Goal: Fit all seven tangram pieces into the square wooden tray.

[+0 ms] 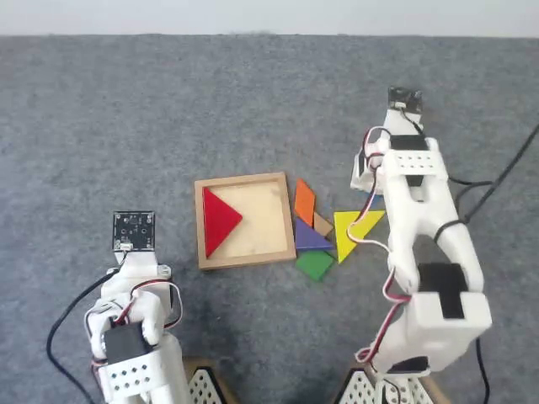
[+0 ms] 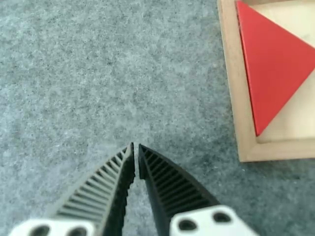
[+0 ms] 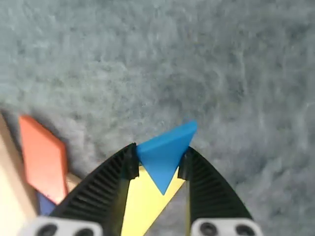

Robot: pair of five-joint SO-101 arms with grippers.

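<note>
One of seven pieces is in: the red triangle (image 1: 219, 220) lies flat in the left half of the square wooden tray (image 1: 240, 179), mid-frame in the high view, with its long edge along the tray's left wall. Six remain, so the task looks early. Five sit clustered on the grey worktop (image 1: 126, 109) just right of the tray: orange parallelogram (image 1: 305, 202), tan piece (image 1: 322, 225), purple triangle (image 1: 310, 237), green square (image 1: 315, 265), yellow triangle (image 1: 352, 231). The seventh, the blue triangle (image 3: 167, 147), is pinched in the right pincer (image 3: 160, 157) over the yellow one. That grip reads from the right wrist view; in the high view the arm's body covers the spot. The left pincer (image 2: 136, 146) is pressed together and empty, over bare worktop near a tray corner. The left wrist view gives the tips; the high view places that arm lower left.
</note>
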